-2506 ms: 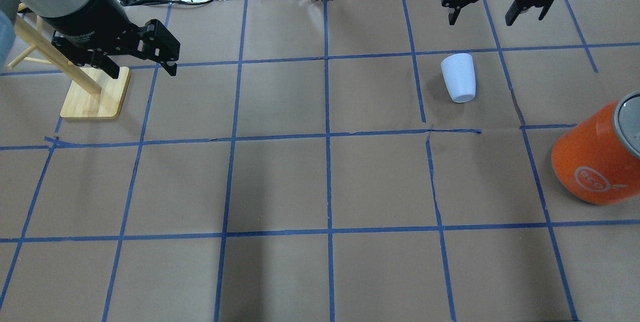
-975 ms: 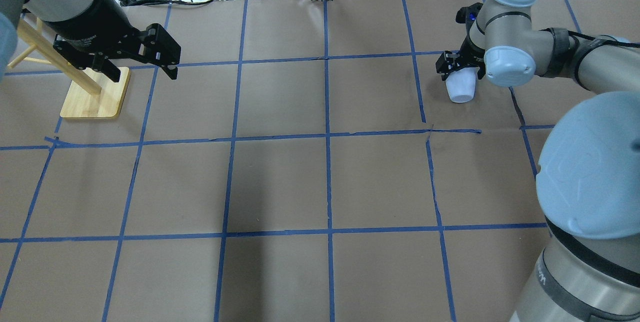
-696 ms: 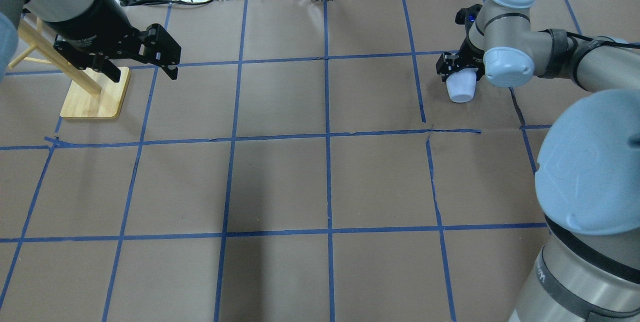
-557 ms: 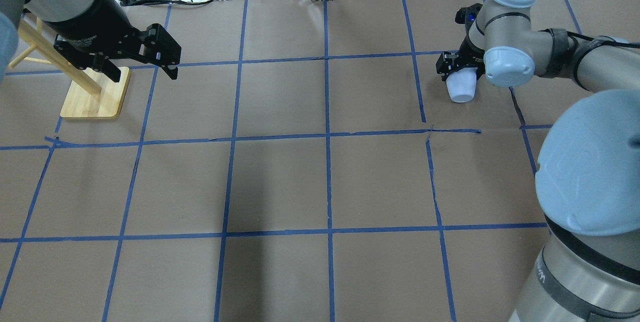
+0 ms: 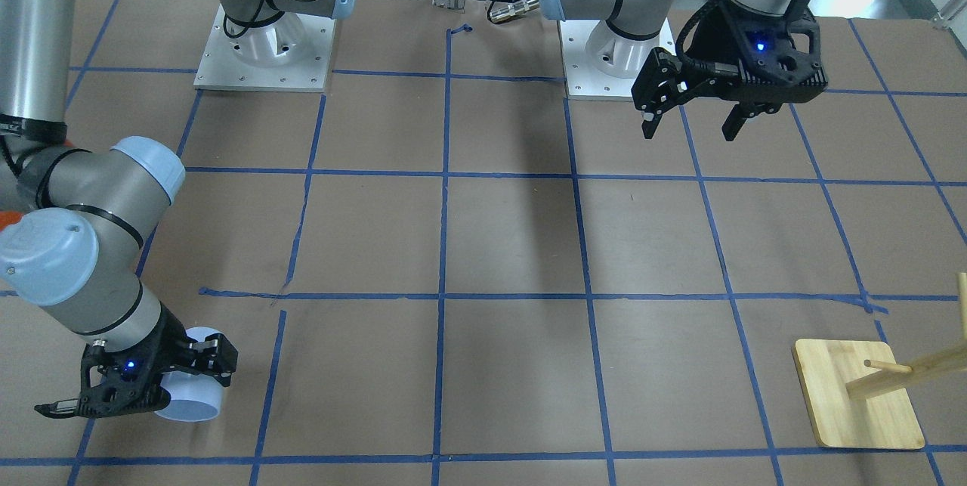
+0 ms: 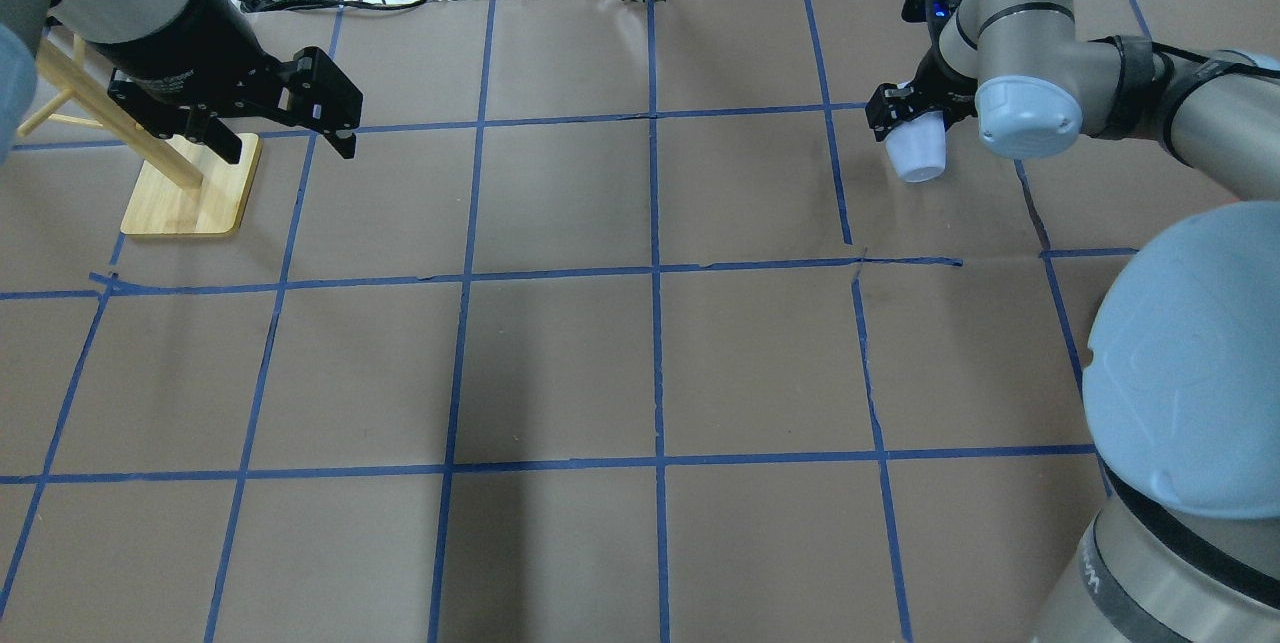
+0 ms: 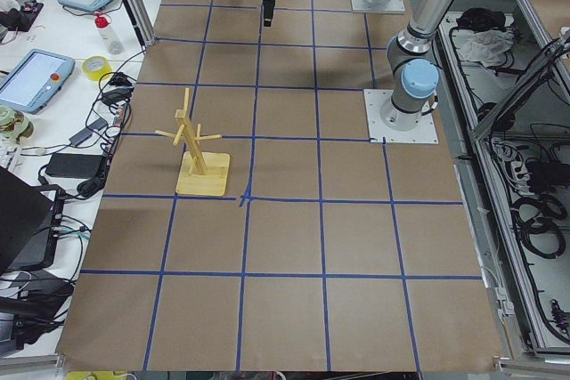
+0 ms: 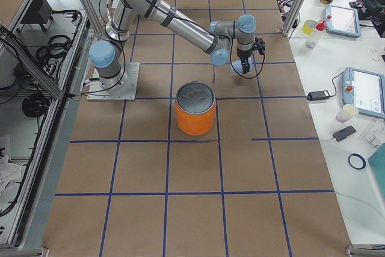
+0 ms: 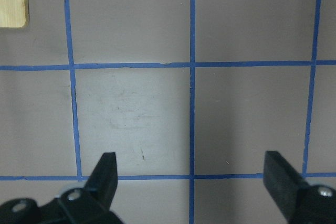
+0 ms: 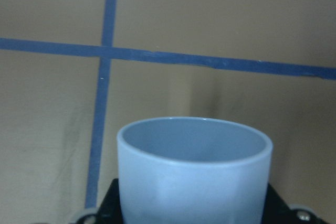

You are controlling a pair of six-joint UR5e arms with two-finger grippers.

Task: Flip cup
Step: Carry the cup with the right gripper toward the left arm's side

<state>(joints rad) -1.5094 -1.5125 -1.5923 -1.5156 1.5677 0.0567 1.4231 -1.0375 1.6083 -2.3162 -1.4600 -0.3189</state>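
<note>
Right gripper (image 6: 913, 128) was clamped on the cup (image 6: 922, 161) at its base end, low at the table's (image 6: 650, 373) far right, mouth pointing away from the wrist, likely so a wrist roll could flip it; left gripper (image 6: 286, 149) hung open, idle, by the wooden stand (image 6: 190, 198).

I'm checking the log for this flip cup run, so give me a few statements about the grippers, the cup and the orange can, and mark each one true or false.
1. The right gripper is shut on the cup. True.
2. The left gripper grips the wooden rack. False: it is open and empty, apart from the rack.
3. The orange can lies on its side. False: it stands upright on the table.
4. The cup's open mouth points away from the right gripper. True.
</note>
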